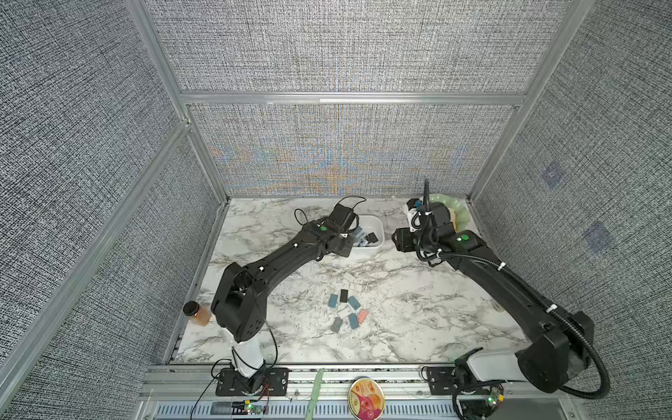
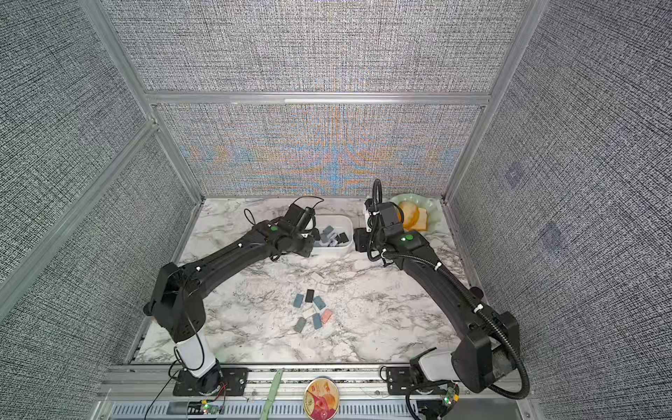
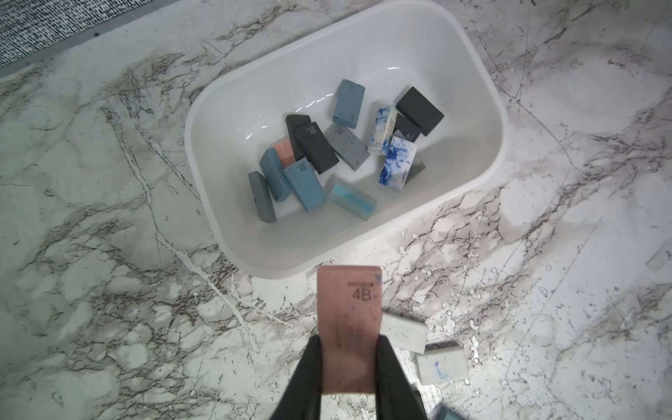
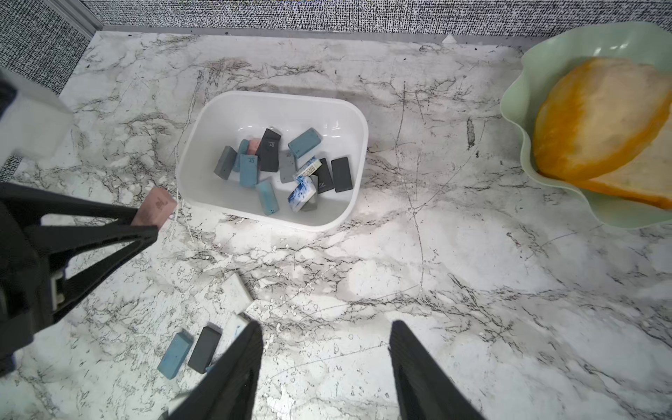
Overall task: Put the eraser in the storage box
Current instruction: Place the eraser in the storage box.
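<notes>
Eraser (image 3: 349, 320), pink, clamped in outstretched left pincer (image 3: 348, 342) near storage box (image 3: 418, 47); right pincer (image 4: 325, 323) apart.

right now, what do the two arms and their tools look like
The left arm and right arm are black angular shells on white base segments, each with a round green dot near the wrist. A ribbed black hose with white ties runs along the right arm; thin black wires loop off the left arm. The left tool and right tool each have two slim black tapering fingers.
</notes>
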Robot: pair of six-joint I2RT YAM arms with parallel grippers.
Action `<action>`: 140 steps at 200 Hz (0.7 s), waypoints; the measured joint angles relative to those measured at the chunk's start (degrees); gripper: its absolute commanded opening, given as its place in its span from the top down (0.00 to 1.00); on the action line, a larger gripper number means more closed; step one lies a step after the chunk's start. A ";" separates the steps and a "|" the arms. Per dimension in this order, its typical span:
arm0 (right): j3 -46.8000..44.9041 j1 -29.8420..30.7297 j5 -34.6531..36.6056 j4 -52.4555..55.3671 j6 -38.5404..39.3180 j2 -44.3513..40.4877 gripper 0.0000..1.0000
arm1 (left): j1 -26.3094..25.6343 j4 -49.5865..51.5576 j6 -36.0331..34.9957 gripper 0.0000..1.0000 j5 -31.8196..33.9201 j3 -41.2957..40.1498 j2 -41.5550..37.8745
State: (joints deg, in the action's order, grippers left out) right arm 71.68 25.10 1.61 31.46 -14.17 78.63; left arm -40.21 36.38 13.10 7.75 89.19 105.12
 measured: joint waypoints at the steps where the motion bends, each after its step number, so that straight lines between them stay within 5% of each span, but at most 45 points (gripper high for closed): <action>1: -0.02 0.00 0.00 0.00 0.00 -0.02 0.40 | 0.02 0.04 -0.04 0.76 0.00 0.22 0.15; 61: -1.29 -1.11 0.66 0.15 0.17 -2.43 0.41 | 4.11 2.25 0.68 0.76 -1.97 15.02 15.04; 140: -1.31 -1.92 0.83 0.92 0.92 -3.02 0.41 | 6.58 -0.15 3.98 0.65 -6.86 16.90 22.69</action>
State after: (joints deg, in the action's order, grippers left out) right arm 70.37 23.18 2.44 32.38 -13.26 75.61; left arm -33.63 36.23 17.08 0.89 106.08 127.81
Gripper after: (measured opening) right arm 0.594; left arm 0.331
